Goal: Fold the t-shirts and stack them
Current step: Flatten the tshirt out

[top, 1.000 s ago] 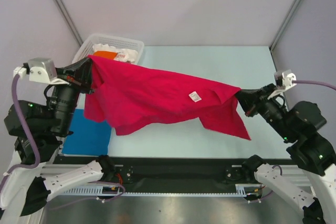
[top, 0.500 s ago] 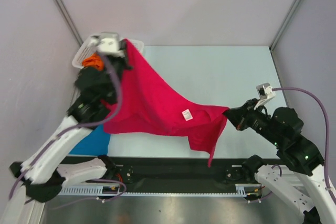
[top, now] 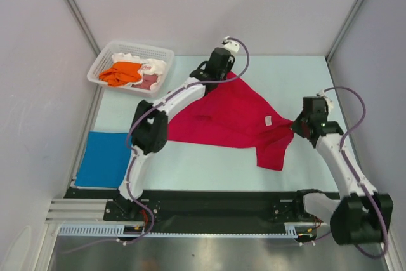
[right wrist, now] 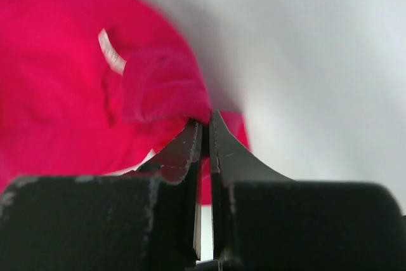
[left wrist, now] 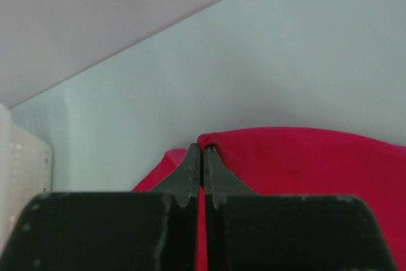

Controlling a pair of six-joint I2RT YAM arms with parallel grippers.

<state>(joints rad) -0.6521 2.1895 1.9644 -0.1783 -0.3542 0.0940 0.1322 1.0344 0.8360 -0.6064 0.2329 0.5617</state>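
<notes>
Several t-shirts [top: 146, 74] in white basket [top: 141, 47], orange one [top: 122, 72] leftmost, crimson t-shirt [top: 235, 115] outside

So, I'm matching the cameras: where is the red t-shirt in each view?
Top external: red t-shirt spread across the centre.
Left wrist: bottom centre and right, pinched by the left claw.
Right wrist: left half, pinched by the right claw.
Shared landmark: white label, seen top and right wrist only.

Far-left basket [top: 143, 45] holds crumpled t-shirts [top: 124, 72]; folded t-shirt [top: 104, 158] near-left; large t-shirt [top: 235, 115] mid-table.
</notes>
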